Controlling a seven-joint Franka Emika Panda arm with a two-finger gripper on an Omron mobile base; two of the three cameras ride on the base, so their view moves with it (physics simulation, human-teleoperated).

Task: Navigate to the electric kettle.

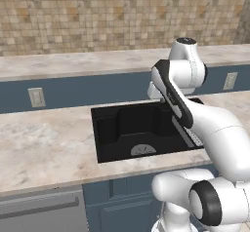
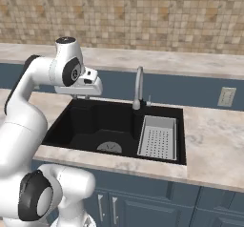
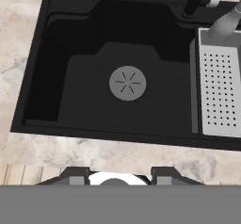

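The electric kettle is out of view. My gripper (image 2: 80, 97) hangs over the left part of a black sink (image 2: 57, 130) and points down into it. In the hand view its two dark fingertips (image 3: 78, 174) stand wide apart at the bottom, with nothing between them; the gripper (image 3: 120, 175) is open. Below it lies the sink's round grey drain (image 3: 127, 83).
A grey perforated rack (image 2: 158, 136) sits in the sink's right side, beside a metal faucet (image 2: 138, 87). Beige stone counter (image 1: 44, 143) runs both ways, with a raised ledge (image 1: 73, 63) and tiled wall behind. Wall outlets (image 1: 36, 97) (image 2: 227, 97) flank the sink. A dishwasher front (image 1: 39, 209) sits lower left.
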